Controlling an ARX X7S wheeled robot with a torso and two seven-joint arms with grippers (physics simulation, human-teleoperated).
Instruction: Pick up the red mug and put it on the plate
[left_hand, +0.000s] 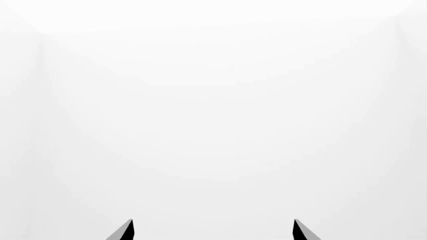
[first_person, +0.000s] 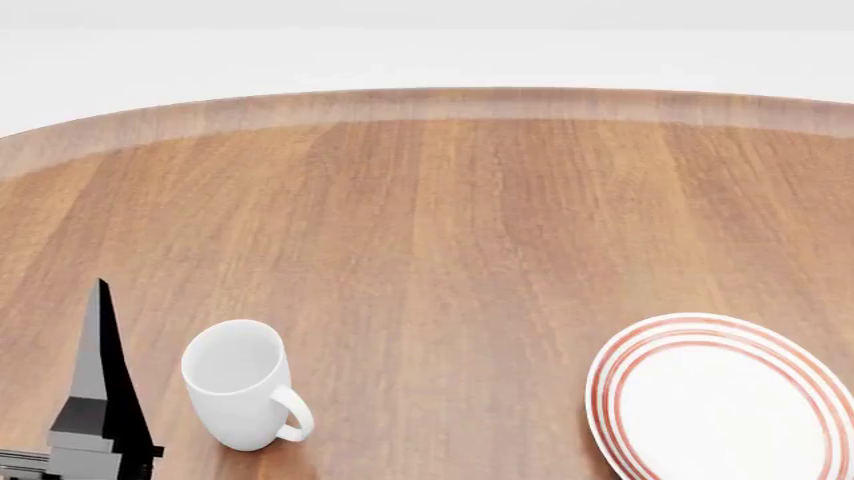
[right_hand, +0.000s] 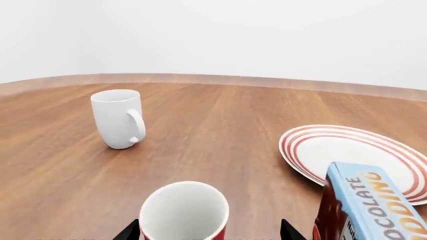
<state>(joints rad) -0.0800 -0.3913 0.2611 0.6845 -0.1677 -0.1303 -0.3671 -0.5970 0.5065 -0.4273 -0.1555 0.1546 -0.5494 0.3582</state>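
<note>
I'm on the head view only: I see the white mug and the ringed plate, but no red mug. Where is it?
Observer: The right wrist view shows the red mug upright between the open fingers of the right gripper, with a gap on one side.
Operator: Anything near the plate?
Observer: A blue chocolate pudding box stands in front of the plate, hiding part of its rim in that view.
Operator: And the left arm?
Observer: The left gripper is open, holding nothing.
</note>
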